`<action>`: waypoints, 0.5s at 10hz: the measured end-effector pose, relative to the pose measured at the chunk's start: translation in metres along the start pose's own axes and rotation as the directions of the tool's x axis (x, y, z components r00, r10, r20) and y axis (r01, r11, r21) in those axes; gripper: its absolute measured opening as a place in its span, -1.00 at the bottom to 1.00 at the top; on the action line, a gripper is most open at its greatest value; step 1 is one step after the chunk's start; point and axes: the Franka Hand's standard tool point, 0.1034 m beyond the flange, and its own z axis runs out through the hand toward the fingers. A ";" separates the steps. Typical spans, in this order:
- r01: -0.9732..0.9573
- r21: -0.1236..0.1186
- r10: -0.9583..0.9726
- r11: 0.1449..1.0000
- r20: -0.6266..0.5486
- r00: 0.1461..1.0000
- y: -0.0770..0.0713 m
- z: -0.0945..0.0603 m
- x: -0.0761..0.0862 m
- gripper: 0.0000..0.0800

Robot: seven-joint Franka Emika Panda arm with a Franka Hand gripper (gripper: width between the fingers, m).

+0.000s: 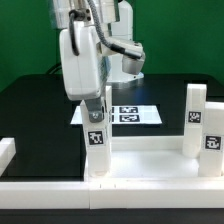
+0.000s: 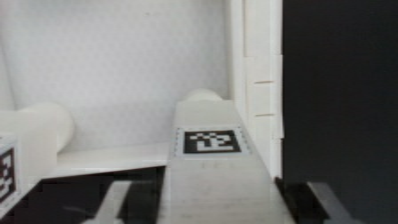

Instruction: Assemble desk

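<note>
In the exterior view the white tabletop (image 1: 150, 162) lies flat near the front wall. Two tagged legs (image 1: 195, 112) (image 1: 212, 138) stand upright on its right side. A third leg (image 1: 97, 150) stands upright at the tabletop's left near corner, with my gripper (image 1: 96, 122) coming down from above and shut on its upper part. In the wrist view this leg (image 2: 214, 140), tag facing the camera, runs between my dark fingers (image 2: 317, 203). Its far end meets the tabletop (image 2: 107, 60). Another leg (image 2: 25, 140) shows at the picture's edge.
Low white border walls (image 1: 100, 192) run along the front and the exterior view's left (image 1: 6, 150). The marker board (image 1: 128, 115) lies on the black table behind the tabletop. The arm's white body (image 1: 80, 55) towers over the left corner.
</note>
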 end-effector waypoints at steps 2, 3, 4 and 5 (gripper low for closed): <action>-0.319 0.035 0.318 0.947 0.020 0.948 -0.003 0.002 -0.006 -0.29; -0.273 0.033 0.273 0.961 0.021 0.962 -0.002 0.002 -0.007 -0.11; -0.205 0.036 0.205 0.978 0.016 0.979 -0.003 0.003 -0.007 -0.11; -0.028 0.042 0.028 0.999 0.009 1.000 -0.003 0.004 -0.009 0.35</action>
